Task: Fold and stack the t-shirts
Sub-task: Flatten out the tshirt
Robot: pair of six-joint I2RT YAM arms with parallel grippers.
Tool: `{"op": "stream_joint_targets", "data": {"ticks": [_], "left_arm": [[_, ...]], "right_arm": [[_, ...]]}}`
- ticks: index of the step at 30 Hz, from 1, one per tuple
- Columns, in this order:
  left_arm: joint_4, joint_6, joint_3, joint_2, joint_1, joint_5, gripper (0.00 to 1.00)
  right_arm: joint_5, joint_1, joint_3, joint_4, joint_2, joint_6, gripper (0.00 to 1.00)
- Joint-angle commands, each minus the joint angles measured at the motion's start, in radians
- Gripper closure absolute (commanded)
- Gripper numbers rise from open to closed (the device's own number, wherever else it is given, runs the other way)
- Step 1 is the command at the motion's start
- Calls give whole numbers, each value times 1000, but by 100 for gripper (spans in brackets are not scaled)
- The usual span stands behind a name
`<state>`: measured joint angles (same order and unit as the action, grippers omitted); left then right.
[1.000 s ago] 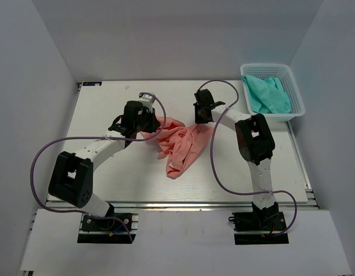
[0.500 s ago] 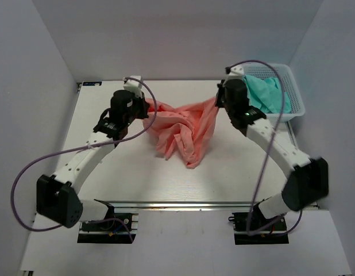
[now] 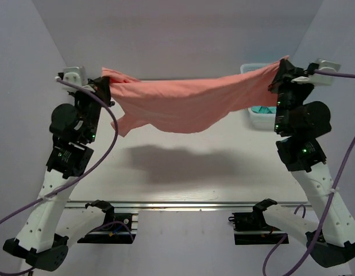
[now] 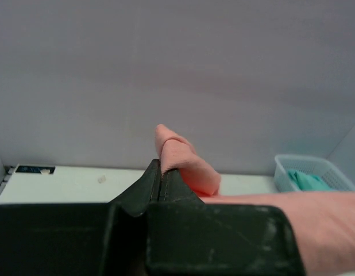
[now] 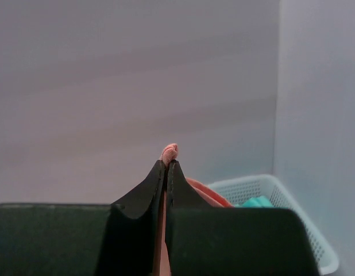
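At the upper left of the top view, your left hand [image 3: 106,87] is pressed together on one edge of the salmon-pink t-shirt [image 3: 183,103]. Its wrist view shows a fold of pink cloth poking up past the closed fingertips. The shirt hangs stretched across the upper middle of the frame, sagging in the centre, well above the counter [image 3: 166,172], where its shadow falls. At the upper right, your right hand [image 3: 279,72] pinches the opposite edge, jaws tight on a small pink nub. Partly hidden by the shirt's right end, the white basket [image 3: 259,122] holds the teal t-shirt [image 3: 262,109].
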<state>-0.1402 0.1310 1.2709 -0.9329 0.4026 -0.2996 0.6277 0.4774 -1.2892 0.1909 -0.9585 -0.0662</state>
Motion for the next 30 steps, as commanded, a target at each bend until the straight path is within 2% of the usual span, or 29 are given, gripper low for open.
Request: {"op": "stream_joint_targets", "data": {"ticks": [1,6,8,13,15,19,22,23,24,25,26,27,28,29,30], "left_arm": [[8,-42,62,66,1,-24,100],[-1,-60,114,164,-8,115,100],[-10,-60,127,186,-18,151,100],[-30,-51,147,198,-18,218,100],[-30,-41,96,189,-18,218,100],[19,-7,-83,151,-18,117,100],[-19,90,-200,41,-18,-74,100],[-39,126,-249,1,-18,-214,98],[-62,165,-269,-44,-18,-281,86],[-135,249,-281,-149,-27,-335,38],[-175,275,-281,-205,-27,-372,12],[-220,298,-262,-260,-27,-392,0],[-290,317,-242,-311,-27,-392,0],[-318,329,-199,-396,-27,-392,0],[-344,341,-180,-426,-27,-392,0]], "right_arm": [[52,-3,-100,97,67,-122,100],[-83,-2,-264,-17,113,-109,100],[-111,-2,-280,-57,119,-95,100],[-125,-2,-237,-45,126,-86,100],[-117,-3,-207,-41,104,-84,100],[-71,-3,-96,7,-4,-63,100],[-53,-6,-30,9,-167,-14,100],[-56,-17,-25,-4,-199,46,100],[-60,-19,-32,-14,-295,58,100],[-109,-34,-66,-56,-400,112,100],[-137,-37,-90,-109,-452,111,100],[-161,-43,-117,-128,-618,105,100],[-204,-51,-215,-219,-675,101,89],[-215,-52,-260,-264,-721,121,71],[-226,-53,-362,-315,-862,131,57]]}}
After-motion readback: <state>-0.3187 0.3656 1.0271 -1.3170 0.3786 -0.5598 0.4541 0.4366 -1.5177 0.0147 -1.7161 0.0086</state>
